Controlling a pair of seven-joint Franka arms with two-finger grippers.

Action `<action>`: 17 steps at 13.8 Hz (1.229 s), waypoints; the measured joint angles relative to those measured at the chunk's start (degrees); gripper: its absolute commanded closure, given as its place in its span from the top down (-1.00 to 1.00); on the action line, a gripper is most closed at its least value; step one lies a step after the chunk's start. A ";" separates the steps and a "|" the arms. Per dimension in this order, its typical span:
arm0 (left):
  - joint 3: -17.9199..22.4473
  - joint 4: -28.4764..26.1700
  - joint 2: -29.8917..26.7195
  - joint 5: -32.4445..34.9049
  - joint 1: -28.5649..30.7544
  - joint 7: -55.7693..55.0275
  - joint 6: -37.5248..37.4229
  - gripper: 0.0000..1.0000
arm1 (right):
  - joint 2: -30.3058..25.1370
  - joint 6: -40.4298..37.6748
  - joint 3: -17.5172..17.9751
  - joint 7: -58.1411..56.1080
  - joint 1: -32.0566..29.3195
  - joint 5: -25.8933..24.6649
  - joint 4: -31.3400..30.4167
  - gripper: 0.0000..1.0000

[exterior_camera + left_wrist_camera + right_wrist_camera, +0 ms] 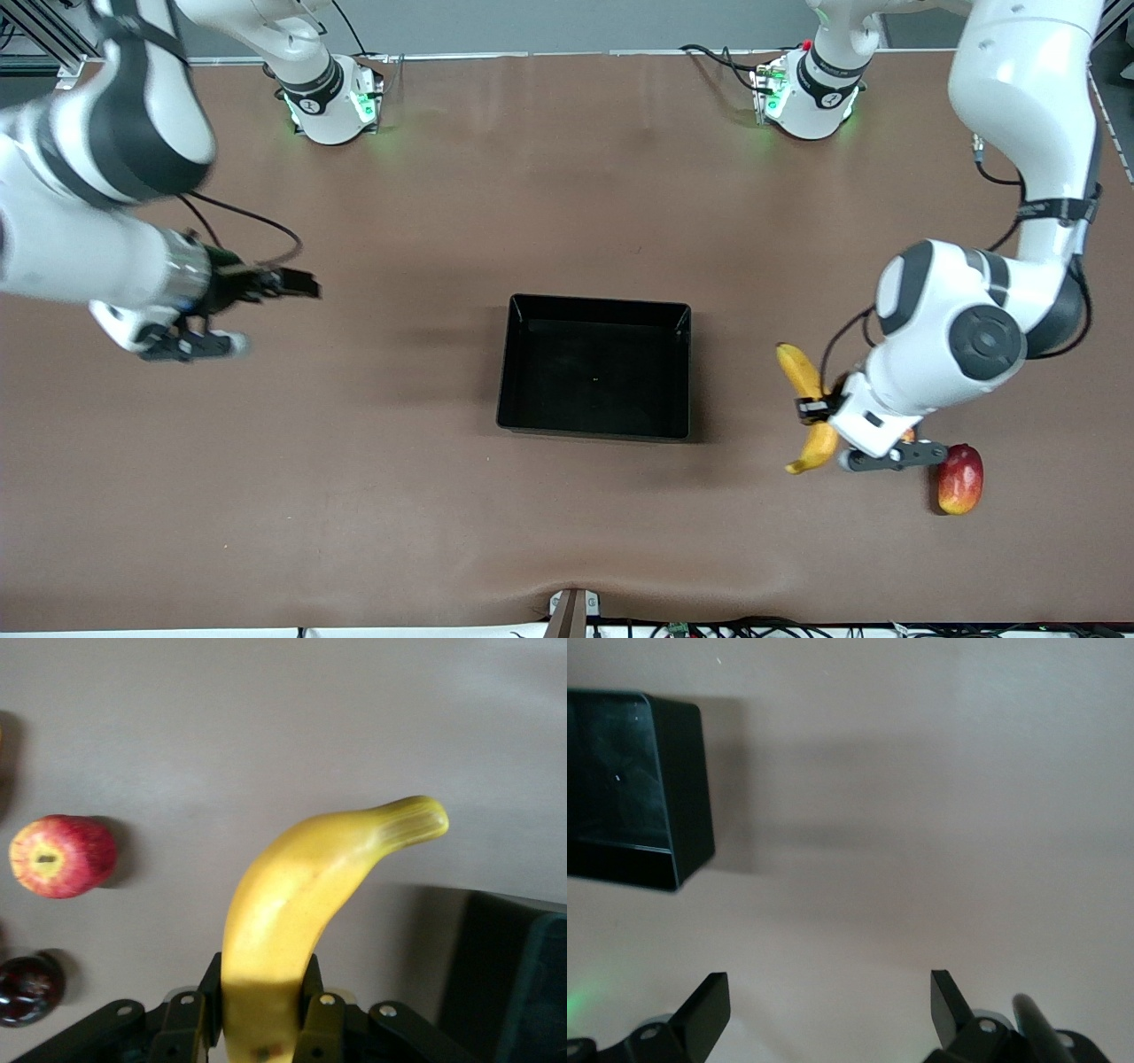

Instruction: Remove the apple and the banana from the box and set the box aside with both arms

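Nearest the front camera, toward my left arm's end of the table, an oblong red-yellow mango (960,479) lies on the brown table (354,496). Just beside it, my left gripper (817,408) hangs in the air with its two fingers clamped on the yellow banana (808,407). The banana runs across my grip, one end poking out above the fingers and the other curving down toward the front camera. In my left wrist view the banana (306,904) rises from between my fingers (323,1023), its stem tip arching toward the dark wall of the box (509,979). That same view shows the small red apple (60,856) with its yellow stem dimple resting on the table, and a dark purple round fruit (29,989) near it. In the front view my arm hides the dark fruit and all but a bit of the apple.

The shallow black box (594,367) sits in the middle of the table, between my two grippers and apart from each.

My right gripper (241,312) hovers over bare table toward my right arm's end, fingers (707,1010) spread wide and holding nothing. In my right wrist view one corner of the box (633,788) shows, well apart from my fingertips.
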 measured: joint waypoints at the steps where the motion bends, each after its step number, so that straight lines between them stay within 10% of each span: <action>1: 0.02 -0.18 1.27 2.59 0.83 0.34 -0.01 -1.00 | 1.77 3.17 0.03 0.80 1.28 0.31 -0.01 1.00; 9: 0.10 -1.01 9.71 15.06 2.43 0.23 2.36 -1.00 | 15.79 26.68 0.13 12.23 15.82 0.73 -0.06 0.97; 11: 0.12 -1.05 10.89 17.34 2.63 0.18 4.11 -1.00 | 19.16 32.74 0.14 15.34 18.84 0.73 -0.03 0.29; 13: 0.13 -1.07 11.94 18.70 3.11 0.16 5.80 -1.00 | 21.55 37.34 0.10 16.51 20.81 0.73 0.03 -0.84; 15: 0.14 -1.08 12.66 19.15 3.42 0.16 6.65 -0.34 | 22.57 38.30 -0.09 16.89 20.99 0.73 0.09 -1.00; 16: 0.14 -1.08 12.80 19.38 3.43 0.16 6.75 0.54 | 22.61 38.30 -0.32 16.97 20.95 0.73 0.10 -1.00; 17: 0.14 -1.07 12.84 19.69 3.42 0.16 6.78 1.00 | 22.60 38.29 -0.50 17.00 20.91 0.74 0.21 -1.00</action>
